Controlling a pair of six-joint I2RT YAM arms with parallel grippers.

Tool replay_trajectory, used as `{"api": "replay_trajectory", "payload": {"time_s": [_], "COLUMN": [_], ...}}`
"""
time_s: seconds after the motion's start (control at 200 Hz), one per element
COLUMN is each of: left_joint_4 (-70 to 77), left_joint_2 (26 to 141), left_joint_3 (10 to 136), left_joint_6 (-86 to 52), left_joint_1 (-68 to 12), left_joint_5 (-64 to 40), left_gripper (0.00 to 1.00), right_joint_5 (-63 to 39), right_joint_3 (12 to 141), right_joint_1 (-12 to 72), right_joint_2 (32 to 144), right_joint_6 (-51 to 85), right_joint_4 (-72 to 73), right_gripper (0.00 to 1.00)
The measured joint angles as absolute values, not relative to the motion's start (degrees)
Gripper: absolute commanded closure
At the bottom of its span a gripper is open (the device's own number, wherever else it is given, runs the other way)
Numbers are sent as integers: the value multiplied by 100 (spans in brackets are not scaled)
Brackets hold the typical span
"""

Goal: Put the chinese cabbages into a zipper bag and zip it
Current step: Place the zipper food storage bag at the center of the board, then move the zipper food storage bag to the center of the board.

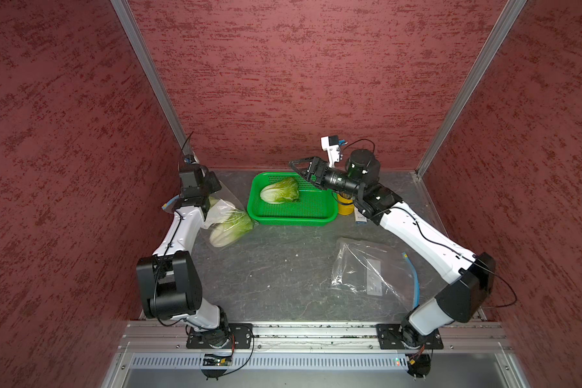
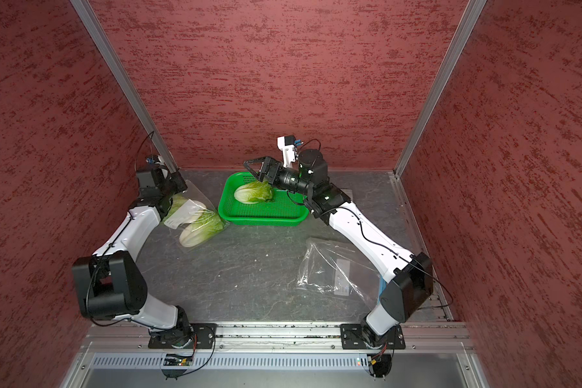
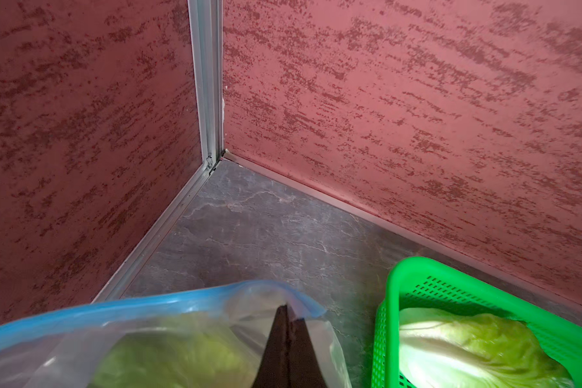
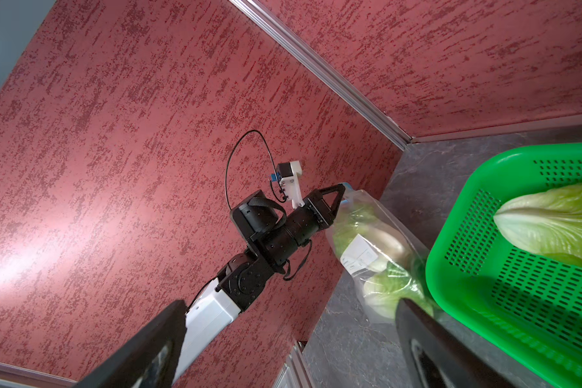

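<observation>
- The counter (image 1: 283, 278) fills the middle of both top views. What lies on it suggests loading is two-thirds done: two chinese cabbages are bagged, one is left, and zipping has not begun.
- The left arm (image 1: 178, 235) climbs the left side of the frame, its wrist bent toward the upper-left corner, lifting the bag's mouth off the counter.
- The right arm (image 1: 417, 235) reaches from the lower right up to top centre, its wrist turned sideways over the basket's far right corner.
- A spare clear bag (image 1: 370, 268) lies flat at lower right, untouched.
- The zipper bag (image 1: 231, 201) sits left of centre, just beside the basket. Its lower end appears to rest on the counter and its blue zip edge (image 3: 115, 307) is raised. The two bagged cabbages (image 1: 229, 231) show through the film.
- The green basket (image 1: 316, 218) at top centre holds the third cabbage (image 1: 279, 190). It lies on its side with its white stalk toward frame left.
- The left fingers (image 3: 276, 352) are pinched together on the bag's rim.
- The right fingers (image 4: 430, 346) are spread wide and empty, near the cabbage's leafy end but not around it.
- Next move, as I judge it: the left fingers open and let go of the bag's raised mouth, then move over to the basket's near edge and close again. The opening looks narrow, so leaves could snag on the zip edge.
</observation>
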State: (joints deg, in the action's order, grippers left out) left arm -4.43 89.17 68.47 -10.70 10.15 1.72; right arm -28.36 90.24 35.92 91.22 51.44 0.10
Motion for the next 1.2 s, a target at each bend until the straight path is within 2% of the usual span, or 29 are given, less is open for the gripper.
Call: {"api": "replay_trajectory", "payload": {"time_s": [0.11,0.16,0.255,0.316,0.341,0.506,0.641,0.776,0.927,1.197], "left_joint_4": [-386,-351,-353,-362,-366,-683,-1026,-1570,-2279,-2818], "left_joint_2": [9139,9201,9249,9229,9209,8768,7784,6716,5841,5688], "left_joint_3": [6847,6831,6823,6823,6823,6803,6462,6101,5791,5280], "left_joint_6": [-1076,-1074,-1074,-1050,-1090,-1162,-1354,-1623,-2091,-3188], "left_joint_1": [989,982,965,956,952,893,585,-134,-1326,-4045], "left_joint_5": [250,255,248,248,246,226,132,-34,-187,-132], "left_gripper": [99,88,81,61,55,41,31,28,25,21], "right_joint_5": [-2849,-2847,-2823,-2821,-2821,-2812,-2729,-2585,-2346,-1898], "right_joint_3": [9028,9028,9028,9028,9028,9013,8772,8742,8724,8464], "right_joint_1": [3577,3577,3573,3568,3564,3551,3551,3551,3540,3507], "right_joint_2": [9148,9148,9142,9142,9142,9076,8750,8468,8055,7400], "right_joint_6": [5166,5166,5164,5164,5164,5168,5166,5116,5061,5002], "right_joint_4": [8,8,10,8,5,-25,-5,-233,-694,-1448], "right_gripper": [1,1,1,1,1,1,1,1,1,1]}}
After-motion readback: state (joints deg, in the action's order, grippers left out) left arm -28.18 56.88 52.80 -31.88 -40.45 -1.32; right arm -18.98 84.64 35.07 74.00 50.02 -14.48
